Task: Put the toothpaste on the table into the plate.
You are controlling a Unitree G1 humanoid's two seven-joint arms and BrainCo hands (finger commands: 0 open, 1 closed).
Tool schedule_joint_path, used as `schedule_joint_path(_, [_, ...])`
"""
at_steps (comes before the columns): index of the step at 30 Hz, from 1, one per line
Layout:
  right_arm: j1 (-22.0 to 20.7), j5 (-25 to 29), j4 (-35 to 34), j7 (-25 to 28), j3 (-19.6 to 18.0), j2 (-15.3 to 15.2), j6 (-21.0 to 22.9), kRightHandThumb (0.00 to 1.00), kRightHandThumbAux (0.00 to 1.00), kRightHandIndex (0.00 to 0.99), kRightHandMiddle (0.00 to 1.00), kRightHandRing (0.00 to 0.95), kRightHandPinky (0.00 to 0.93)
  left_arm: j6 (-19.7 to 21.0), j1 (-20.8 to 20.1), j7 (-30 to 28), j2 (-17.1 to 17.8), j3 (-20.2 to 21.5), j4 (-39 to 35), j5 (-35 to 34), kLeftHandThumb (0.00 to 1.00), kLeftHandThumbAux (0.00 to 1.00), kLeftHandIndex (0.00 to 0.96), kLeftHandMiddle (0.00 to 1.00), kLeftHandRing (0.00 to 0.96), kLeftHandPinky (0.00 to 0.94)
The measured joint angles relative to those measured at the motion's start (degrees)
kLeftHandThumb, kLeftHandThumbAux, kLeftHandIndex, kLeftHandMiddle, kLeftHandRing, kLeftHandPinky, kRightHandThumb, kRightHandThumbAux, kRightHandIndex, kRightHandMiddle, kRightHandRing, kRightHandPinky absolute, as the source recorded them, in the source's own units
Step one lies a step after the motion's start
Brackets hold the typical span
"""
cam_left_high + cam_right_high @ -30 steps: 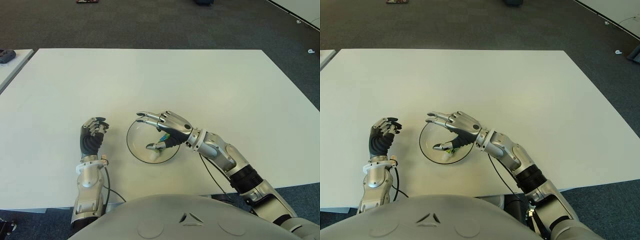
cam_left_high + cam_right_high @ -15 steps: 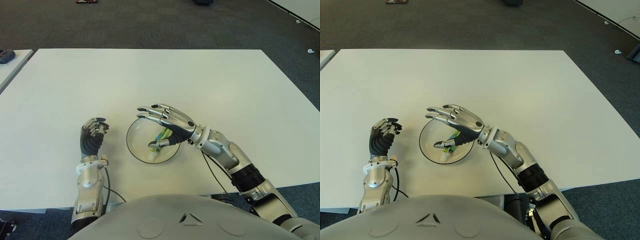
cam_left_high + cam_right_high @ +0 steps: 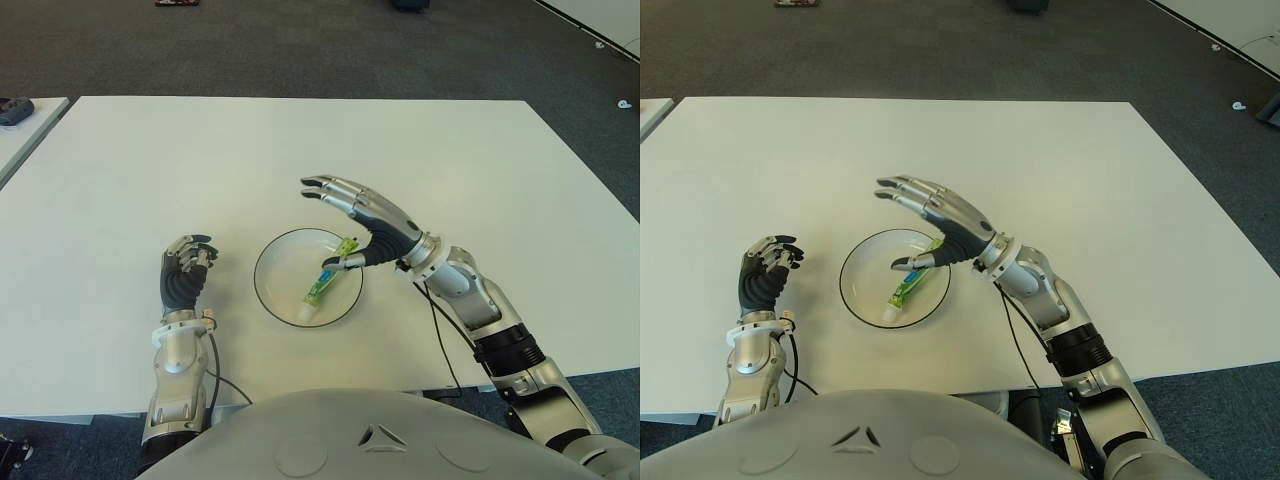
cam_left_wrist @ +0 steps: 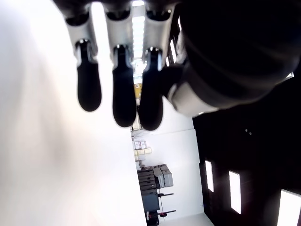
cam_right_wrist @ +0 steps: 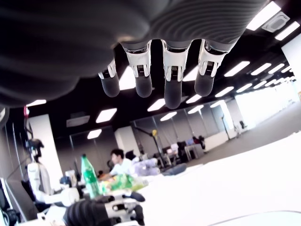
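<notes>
Lying inside the plate (image 3: 275, 300) at frame centre, the toothpaste (image 3: 326, 281) is released; right hand (image 3: 367, 224), fingers spread and empty, should lift straight clear. Left hand (image 3: 184, 272) shows curled at lower left.

arms: silver, black cables | right robot hand (image 3: 375, 228): silver-black fingers

Both eye views look forward and down from the head at the same white table (image 3: 300, 150), set slightly apart. Each wrist view sits close behind its own fingers (image 4: 124, 101), looking out past their tips; the right wrist one catches the left hand (image 5: 106, 212) close by at its bottom edge
</notes>
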Motion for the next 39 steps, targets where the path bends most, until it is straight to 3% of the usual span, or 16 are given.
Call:
schedule_joint_path(8, [4.9,7.1,-0.5,-2.8,-3.8,6.4,3.3,0.156,0.626,0.009,0.012,0.013,0.085,-0.4,-0.9,0.0,0.3,0.0,0.5,0.1,0.702,0.719,0.43,0.555,0.549,0.519])
schedule_joint_path(16, [8.7,12.3,-1.2,-8.5,-7.2,15.6,4.8,0.303,0.742,0.217,0.157,0.107,0.161,-0.5,-1.1,0.0,0.8,-0.1,0.8,0.2,0.702,0.719,0.43,0.562,0.563,0.544])
schedule_joint_path(17, [8.9,12.4,-1.4,-9.0,-7.5,16.3,4.9,0.44,0.737,0.289,0.176,0.123,0.161,-0.5,-1.1,0.0,0.8,-0.1,0.8,0.2,0.702,0.719,0.43,0.564,0.562,0.539])
schedule_joint_path(21, [10.2,14.4,-2.0,-9.8,-9.2,18.5,5.7,0.633,0.732,0.391,0.253,0.207,0.207,-0.4,-1.2,-0.1,1.0,-0.1,0.8,0.1,0.702,0.719,0.43,0.559,0.546,0.515])
schedule_joint_path(28, [14.6,16.3,-2.4,-12.2,-12.2,21.7,11.8,0.685,0.732,0.418,0.348,0.317,0.312,0.4,-1.1,-0.6,1.2,0.0,0.7,-0.7,0.703,0.719,0.43,0.553,0.533,0.509])
schedule_joint_path(33, [16.4,14.9,-2.5,-15.4,-13.2,23.8,12.9,0.695,0.732,0.423,0.407,0.381,0.383,0.4,-1.5,-0.7,1.1,-0.2,0.8,-1.4,0.703,0.718,0.43,0.555,0.529,0.501])
schedule_joint_path(39, [18.2,12.0,-2.5,-18.8,-13.3,25.7,14.5,0.697,0.733,0.425,0.431,0.413,0.397,0.0,-1.9,-0.7,1.1,-0.2,1.2,-1.2,0.703,0.718,0.43,0.552,0.527,0.501])
